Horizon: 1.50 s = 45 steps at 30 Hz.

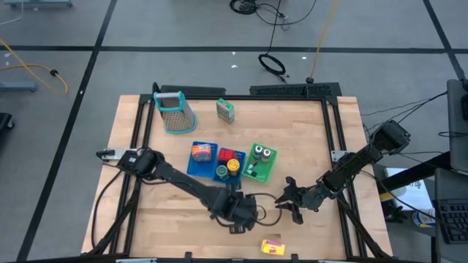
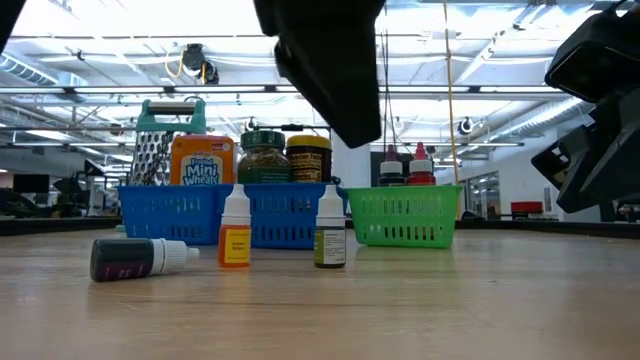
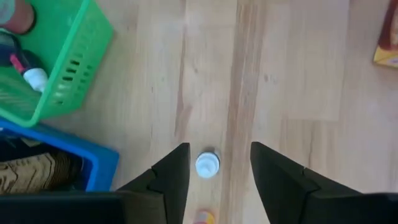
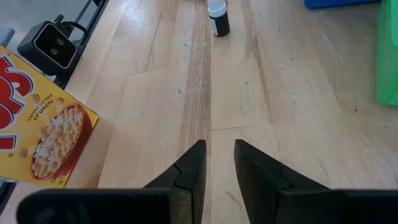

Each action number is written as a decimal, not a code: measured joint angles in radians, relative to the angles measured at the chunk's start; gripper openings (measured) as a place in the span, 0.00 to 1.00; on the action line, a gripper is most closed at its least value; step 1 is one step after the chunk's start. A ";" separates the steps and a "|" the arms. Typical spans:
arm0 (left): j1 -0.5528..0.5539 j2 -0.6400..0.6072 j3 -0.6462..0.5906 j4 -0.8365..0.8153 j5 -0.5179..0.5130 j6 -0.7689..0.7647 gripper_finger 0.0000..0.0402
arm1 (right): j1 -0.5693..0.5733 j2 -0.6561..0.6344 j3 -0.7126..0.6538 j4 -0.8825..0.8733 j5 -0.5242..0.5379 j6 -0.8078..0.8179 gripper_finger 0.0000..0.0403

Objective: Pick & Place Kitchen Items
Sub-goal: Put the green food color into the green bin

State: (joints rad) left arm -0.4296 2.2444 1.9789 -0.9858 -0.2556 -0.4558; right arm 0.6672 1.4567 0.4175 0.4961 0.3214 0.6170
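The left gripper [image 3: 214, 168] hung directly above an upright, white-capped small bottle [image 3: 207, 165], fingers spread either side, not touching. The bottle looked light, rigid, smooth and easily toppled; best pinched across the body below the cap. The right gripper [image 4: 217, 162] waited nearby, empty, a narrow gap between its fingers.

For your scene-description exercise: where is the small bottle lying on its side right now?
In the low view, the lying bottle rests on the wooden table at the left, its white cap pointing toward the upright yellow bottle, in front of the blue basket.
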 joint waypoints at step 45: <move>0.054 -0.002 -0.097 0.063 0.125 0.031 0.29 | 0.000 0.000 0.000 0.000 -0.002 -0.001 0.19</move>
State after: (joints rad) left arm -0.3759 2.2429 1.8818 -0.9228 -0.1303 -0.4248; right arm 0.6674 1.4567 0.4175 0.4961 0.3195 0.6162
